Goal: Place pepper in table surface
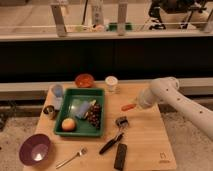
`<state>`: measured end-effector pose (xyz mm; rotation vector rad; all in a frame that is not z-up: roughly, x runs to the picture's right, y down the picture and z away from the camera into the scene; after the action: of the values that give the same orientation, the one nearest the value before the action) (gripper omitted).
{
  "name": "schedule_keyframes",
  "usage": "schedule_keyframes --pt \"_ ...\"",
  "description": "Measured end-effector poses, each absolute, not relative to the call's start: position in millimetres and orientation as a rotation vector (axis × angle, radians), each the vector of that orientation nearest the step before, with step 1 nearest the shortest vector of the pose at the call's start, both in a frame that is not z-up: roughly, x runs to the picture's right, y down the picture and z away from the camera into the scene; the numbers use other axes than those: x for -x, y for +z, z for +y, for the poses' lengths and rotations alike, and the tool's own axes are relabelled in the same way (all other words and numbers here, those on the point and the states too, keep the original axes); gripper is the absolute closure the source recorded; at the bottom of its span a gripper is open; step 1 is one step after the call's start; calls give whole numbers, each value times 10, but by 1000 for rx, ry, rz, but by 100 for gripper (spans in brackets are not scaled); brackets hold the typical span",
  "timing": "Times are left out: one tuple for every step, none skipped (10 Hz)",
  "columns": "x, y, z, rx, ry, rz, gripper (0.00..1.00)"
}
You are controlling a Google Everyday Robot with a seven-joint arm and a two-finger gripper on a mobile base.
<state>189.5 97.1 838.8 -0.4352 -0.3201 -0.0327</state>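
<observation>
Camera view, the only one. Comes in from the right on a white arm: gripper [136, 105], hanging over the middle-right of the table surface [145, 145], just right of the green tray [75, 91]. Pinching the pepper [128, 107] by its thicker end, tapered tip poking out left, roughly level. Looks held just clear of the wood rather than lying on it, though contact is hard to rule out from this angle.

Probably held low and flat so release drops it without a roll. Bare planks right under it, so a sensible drop spot: away from the tray, short of the white cup [111, 83] behind, and above the black-handled tool [114, 140] and black block [120, 156] nearer the front edge.

Inside the tray: round orange fruit [68, 123], dark grapes [94, 115], some blue packaging. Not task items. Behind the tray: orange-red bowl [84, 80]. At the left: blue cup [57, 91], small can [49, 111], purple bowl [35, 149], fork [72, 157]. Logo mark [162, 156] at the front-right corner.

Judged step: final lowering before letting go. Task not yet done. Next: ease down to touch, spread the jaws, lift straight up. Risk: rolling toward the tray wall or onto the tool head.
</observation>
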Motion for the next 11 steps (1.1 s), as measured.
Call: schedule_keyframes --pt "-1900 8404 953 433 -30 -316 100" --pt "-1926 8413 922 435 -25 -310 100" --pt "-1922 8442 886 436 -21 -310 100" --pt "-1930 8545 861 443 -13 -306 100" --pt "-1929 8695 822 453 -5 -294 100" --pt "-1950 8761 828 458 5 -283 100" --pt "-1958 8794 837 460 12 -284 100" --pt "-1979 8798 831 461 21 -284 100" --pt "-2015 8801 822 462 33 -279 100" --pt "-2065 8821 809 465 55 -267 100" --pt "-2099 8837 800 468 69 -259 100"
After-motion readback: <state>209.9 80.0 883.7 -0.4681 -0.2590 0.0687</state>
